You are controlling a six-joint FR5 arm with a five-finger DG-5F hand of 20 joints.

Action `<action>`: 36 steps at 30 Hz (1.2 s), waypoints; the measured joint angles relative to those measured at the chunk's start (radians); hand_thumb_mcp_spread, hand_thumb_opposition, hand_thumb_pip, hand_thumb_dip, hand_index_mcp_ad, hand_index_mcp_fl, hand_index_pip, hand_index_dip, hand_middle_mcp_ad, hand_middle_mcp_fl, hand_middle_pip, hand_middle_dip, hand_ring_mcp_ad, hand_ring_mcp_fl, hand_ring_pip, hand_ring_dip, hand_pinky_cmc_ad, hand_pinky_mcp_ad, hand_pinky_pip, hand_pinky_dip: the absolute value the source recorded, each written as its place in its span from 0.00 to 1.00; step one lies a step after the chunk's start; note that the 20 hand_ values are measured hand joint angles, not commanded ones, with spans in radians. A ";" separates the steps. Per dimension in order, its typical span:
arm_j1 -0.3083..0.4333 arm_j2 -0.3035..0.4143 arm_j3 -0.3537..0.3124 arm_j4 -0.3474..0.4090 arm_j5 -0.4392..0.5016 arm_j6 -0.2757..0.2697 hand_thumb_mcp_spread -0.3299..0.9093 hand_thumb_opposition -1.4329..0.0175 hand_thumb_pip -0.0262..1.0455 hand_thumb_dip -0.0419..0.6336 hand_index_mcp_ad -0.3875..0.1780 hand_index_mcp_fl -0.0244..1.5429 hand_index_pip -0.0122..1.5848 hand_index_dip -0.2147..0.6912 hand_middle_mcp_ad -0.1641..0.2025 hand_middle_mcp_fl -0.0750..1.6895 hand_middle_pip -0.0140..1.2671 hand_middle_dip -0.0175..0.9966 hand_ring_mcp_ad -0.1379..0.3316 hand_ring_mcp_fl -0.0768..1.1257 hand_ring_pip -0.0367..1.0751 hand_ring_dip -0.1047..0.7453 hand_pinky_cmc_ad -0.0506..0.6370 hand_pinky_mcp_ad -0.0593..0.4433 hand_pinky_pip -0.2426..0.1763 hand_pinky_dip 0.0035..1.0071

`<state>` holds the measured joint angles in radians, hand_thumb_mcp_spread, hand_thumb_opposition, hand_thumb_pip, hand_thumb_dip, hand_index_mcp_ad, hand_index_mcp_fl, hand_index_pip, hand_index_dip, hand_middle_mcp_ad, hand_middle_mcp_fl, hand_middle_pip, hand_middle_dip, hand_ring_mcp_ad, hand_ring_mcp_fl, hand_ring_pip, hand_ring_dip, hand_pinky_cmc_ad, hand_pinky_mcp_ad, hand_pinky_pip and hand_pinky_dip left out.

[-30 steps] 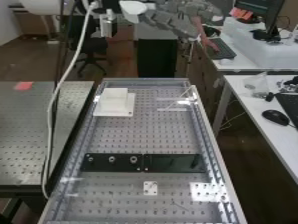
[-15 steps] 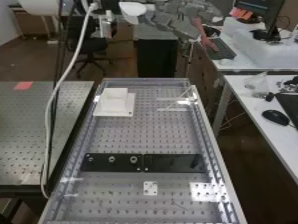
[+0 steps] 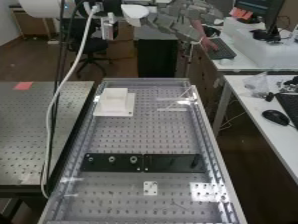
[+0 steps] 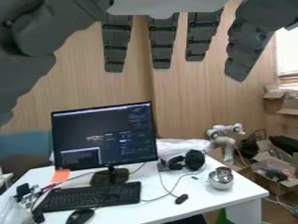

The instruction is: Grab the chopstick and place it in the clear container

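Observation:
High above the bench's far end, my hand [image 3: 183, 19] is at the top edge of the high view, open and with nothing visible in its grasp. In the wrist view the hand [image 4: 163, 42] has its dark grey fingers straight and spread apart, and its thumb lies off to one side. Thin pale strips [image 3: 174, 109] lie near the far right corner of the perforated bench [image 3: 149, 135], some at a slant; I cannot tell whether one is the chopstick. A crumpled-looking clear object [image 3: 255, 84] stands on the right-hand desk; whether it is the clear container, I cannot tell.
A white block on a square base [image 3: 115, 102] stands at the bench's far left. Dark plates [image 3: 143, 162] cross its middle, with a small white plate [image 3: 150, 188] nearer. Cables hang along the left side. Desks with a monitor [image 4: 104, 136] and a metal bowl [image 4: 221, 178] lie beyond.
In the high view the arm and hand have stayed in place, and the hanging cable has swayed a little. The things on the bench have not moved.

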<state>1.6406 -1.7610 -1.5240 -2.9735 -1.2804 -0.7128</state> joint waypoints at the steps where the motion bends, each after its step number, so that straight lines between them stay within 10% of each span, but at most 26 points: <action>1: 0.000 0.000 0.000 0.000 -0.001 0.001 0.36 0.58 0.34 0.05 0.31 0.14 0.04 0.50 0.65 0.06 0.12 0.23 0.63 0.07 0.10 0.23 0.86 0.84 0.24 0.16; 36: 0.015 0.018 -0.020 0.034 0.027 -0.006 0.37 0.57 0.34 0.05 0.32 0.14 0.04 0.50 0.65 0.07 0.12 0.23 0.63 0.07 0.10 0.23 0.87 0.84 0.24 0.16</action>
<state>1.6556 -1.7431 -1.5437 -2.9397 -1.2535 -0.7184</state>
